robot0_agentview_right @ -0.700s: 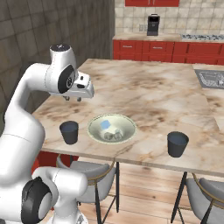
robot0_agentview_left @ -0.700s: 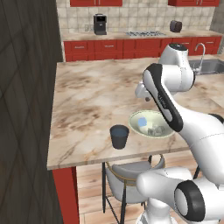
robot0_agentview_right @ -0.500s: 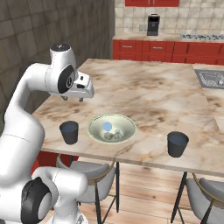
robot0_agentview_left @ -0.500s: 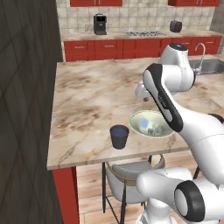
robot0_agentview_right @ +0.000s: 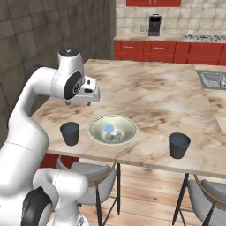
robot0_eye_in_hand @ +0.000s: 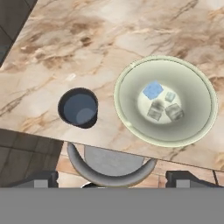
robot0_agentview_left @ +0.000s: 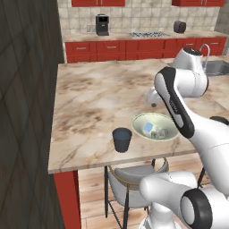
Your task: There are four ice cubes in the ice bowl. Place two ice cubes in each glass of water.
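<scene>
The pale ice bowl (robot0_agentview_left: 142,120) (robot0_agentview_right: 98,125) (robot0_eye_in_hand: 127,109) sits near the counter's front edge. In it lie several ice cubes (robot0_eye_in_hand: 174,111) (robot0_agentview_right: 115,137), one of them light blue (robot0_eye_in_hand: 153,90) (robot0_agentview_left: 148,127) (robot0_agentview_right: 109,129). One dark glass of water (robot0_agentview_left: 121,139) (robot0_agentview_right: 69,133) (robot0_eye_in_hand: 78,108) stands just left of the bowl. The other glass (robot0_agentview_right: 179,145) stands to the bowl's right. My gripper (robot0_agentview_left: 153,103) (robot0_agentview_right: 78,103) (robot0_eye_in_hand: 113,179) hangs open above the counter, behind the bowl and the left glass, with nothing between its fingers.
A grey chair (robot0_eye_in_hand: 109,166) (robot0_agentview_left: 134,176) (robot0_agentview_right: 95,174) is tucked under the counter's front edge below the bowl. A sink (robot0_agentview_right: 214,79) is set into the counter at the far right. A dark wall (robot0_agentview_left: 27,112) runs along the left side.
The hand has drifted slightly lower and toward the bowl. Bowl and glasses have not moved, but the light blue cube has slid toward the bowl's middle.
</scene>
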Motion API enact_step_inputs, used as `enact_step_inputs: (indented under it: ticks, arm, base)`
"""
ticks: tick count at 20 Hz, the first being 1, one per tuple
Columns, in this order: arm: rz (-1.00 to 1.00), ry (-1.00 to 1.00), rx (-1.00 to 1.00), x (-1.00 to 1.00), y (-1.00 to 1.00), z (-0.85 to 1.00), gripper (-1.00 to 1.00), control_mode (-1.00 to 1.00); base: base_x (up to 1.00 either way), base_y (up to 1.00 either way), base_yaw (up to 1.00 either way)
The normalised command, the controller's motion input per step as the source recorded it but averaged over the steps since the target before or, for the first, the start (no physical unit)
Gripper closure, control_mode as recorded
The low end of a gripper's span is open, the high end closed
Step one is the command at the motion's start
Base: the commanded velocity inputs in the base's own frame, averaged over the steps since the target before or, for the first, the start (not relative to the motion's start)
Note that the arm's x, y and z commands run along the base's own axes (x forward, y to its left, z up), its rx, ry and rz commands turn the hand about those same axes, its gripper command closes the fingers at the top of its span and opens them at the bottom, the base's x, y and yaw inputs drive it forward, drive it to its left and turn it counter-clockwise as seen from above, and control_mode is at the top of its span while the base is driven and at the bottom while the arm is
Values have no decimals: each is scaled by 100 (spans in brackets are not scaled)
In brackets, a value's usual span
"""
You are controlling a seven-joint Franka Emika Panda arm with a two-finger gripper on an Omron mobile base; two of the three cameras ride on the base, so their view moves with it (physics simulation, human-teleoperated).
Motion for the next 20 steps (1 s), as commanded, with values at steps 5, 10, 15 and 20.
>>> enact_step_inputs:
  ticks: [5, 10, 15, 20]
  arm:
    - [3, 1, 0, -2, -16, -16, -100, -100]
    - [-1, 20, 0, 0, -1, -35, -100, -100]
    - [-13, 18, 3, 0, -25, -28, -100, -100]
    - [-25, 11, 4, 0, -33, -29, -100, -100]
  base:
    - [0, 0, 0]
    - [0, 0, 0]
    - [0, 0, 0]
    - [0, 0, 0]
